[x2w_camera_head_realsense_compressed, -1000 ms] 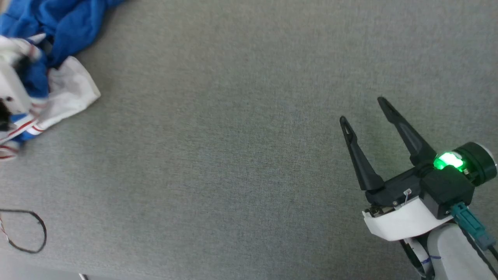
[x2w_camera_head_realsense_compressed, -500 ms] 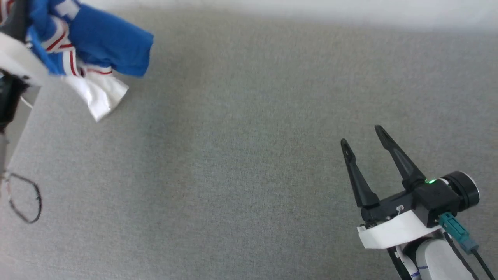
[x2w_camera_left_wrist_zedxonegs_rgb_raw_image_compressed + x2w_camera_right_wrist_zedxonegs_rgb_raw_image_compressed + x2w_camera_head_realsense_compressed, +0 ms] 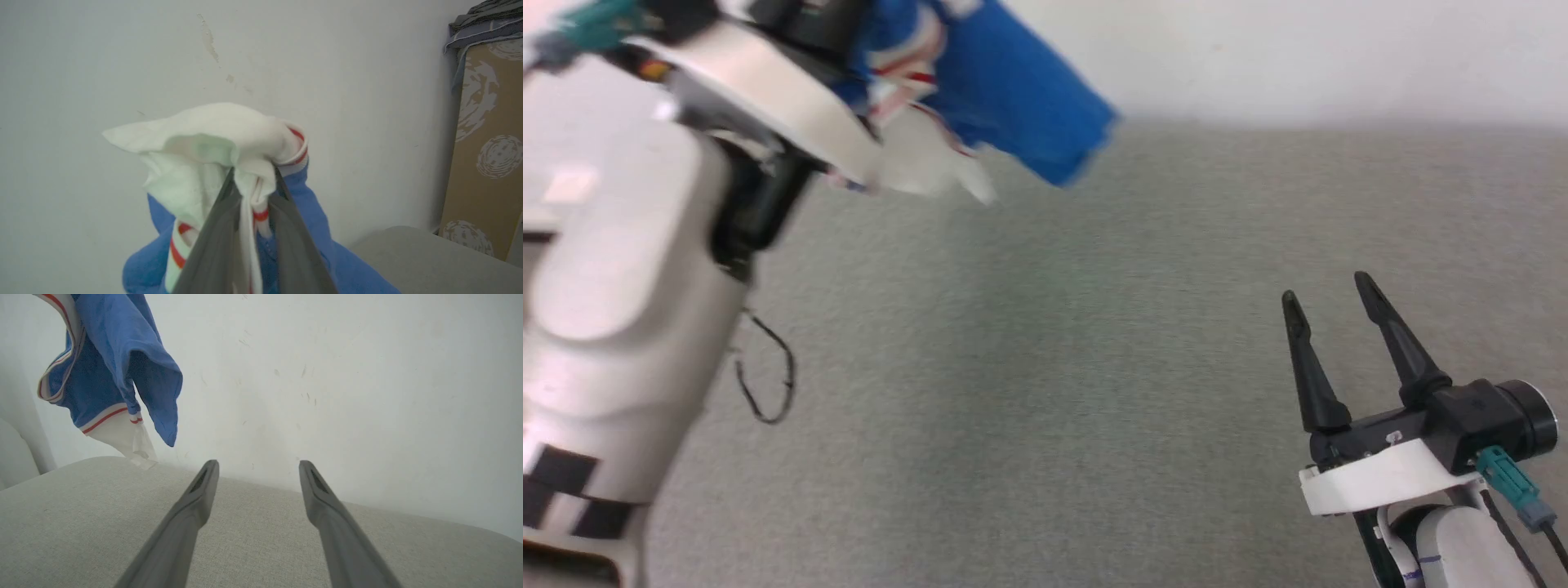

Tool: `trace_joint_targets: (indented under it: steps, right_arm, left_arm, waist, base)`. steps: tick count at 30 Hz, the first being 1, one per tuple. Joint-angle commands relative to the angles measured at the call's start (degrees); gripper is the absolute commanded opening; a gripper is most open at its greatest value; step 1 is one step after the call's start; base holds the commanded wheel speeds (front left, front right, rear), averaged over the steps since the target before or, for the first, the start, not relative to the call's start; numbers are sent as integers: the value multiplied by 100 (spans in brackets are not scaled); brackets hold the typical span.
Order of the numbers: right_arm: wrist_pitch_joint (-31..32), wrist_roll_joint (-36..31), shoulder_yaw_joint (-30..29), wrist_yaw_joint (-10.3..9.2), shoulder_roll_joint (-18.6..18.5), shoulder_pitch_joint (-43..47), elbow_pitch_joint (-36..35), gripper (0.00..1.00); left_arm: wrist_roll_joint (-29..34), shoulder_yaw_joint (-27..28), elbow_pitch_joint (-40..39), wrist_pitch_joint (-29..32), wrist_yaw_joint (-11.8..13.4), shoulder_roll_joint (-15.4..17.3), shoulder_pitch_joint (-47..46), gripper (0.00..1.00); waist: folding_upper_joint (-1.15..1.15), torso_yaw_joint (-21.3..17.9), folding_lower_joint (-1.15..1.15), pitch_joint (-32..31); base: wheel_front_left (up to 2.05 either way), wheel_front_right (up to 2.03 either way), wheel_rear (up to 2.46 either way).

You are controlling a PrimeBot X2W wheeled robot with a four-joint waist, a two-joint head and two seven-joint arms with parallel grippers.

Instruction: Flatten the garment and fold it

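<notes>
The garment [image 3: 1013,90], a royal-blue T-shirt with white, red-striped trim, hangs bunched in the air at the top left of the head view, above the grey padded surface [image 3: 1045,367]. My left gripper [image 3: 252,179] is shut on a fold of its white sleeve, with blue cloth drooping below the fingers. From the right wrist view the garment [image 3: 118,367] dangles at the upper left, its white sleeve just over the surface. My right gripper [image 3: 1327,302] hovers open over the surface at the lower right, far from the cloth, with nothing between its fingers [image 3: 196,498].
A white wall [image 3: 1339,57] rises behind the surface's far edge. A thin black cable loop [image 3: 768,384] lies on the surface beside my pale left forearm [image 3: 613,327]. A patterned brown panel [image 3: 486,155] with folded cloth on top stands to the right in the left wrist view.
The head camera has tilted up, bringing the wall into view. My left arm has lifted the garment off the surface and carried it up. The right gripper stays open.
</notes>
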Motion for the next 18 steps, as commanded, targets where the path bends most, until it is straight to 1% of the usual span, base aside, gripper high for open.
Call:
trace_joint_targets:
  steps: [1, 7, 10, 13, 15, 18]
  right_arm:
    - [-35, 8, -24, -4, 27, -6, 13, 100]
    - [-55, 1, -159, -4, 64, -80, 19, 100]
    - [-68, 7, -248, -4, 84, -42, 34, 100]
    - [-77, 12, -291, -4, 101, 7, 21, 100]
    - [-84, 24, -291, -4, 108, 14, 5, 100]
    - [-92, 41, -270, -4, 117, 19, 3, 100]
  left_arm:
    - [-42, -105, -169, 44, 76, -163, 115, 0]
    - [-58, -449, -495, 5, 233, -788, 340, 0]
    - [-54, -553, -372, -200, 340, -1117, 485, 0]
    - [-102, -643, -125, -396, 413, -1392, 734, 0]
    - [-142, -708, 149, -463, 437, -1478, 969, 0]
    - [-160, -848, 708, -517, 405, -1476, 1364, 0]
  waist:
    - [0, -482, 1, -167]
    - [0, -1120, 1, -79]
    - [0, -1358, 1, -43]
    - [0, -1518, 1, 50]
    - [0, -1570, 1, 133]
    - [0, -1578, 1, 263]
  base:
    - [0, 0, 0]
    - [0, 0, 0]
    - [0, 0, 0]
    - [0, 0, 0]
    - [0, 0, 0]
    - [0, 0, 0]
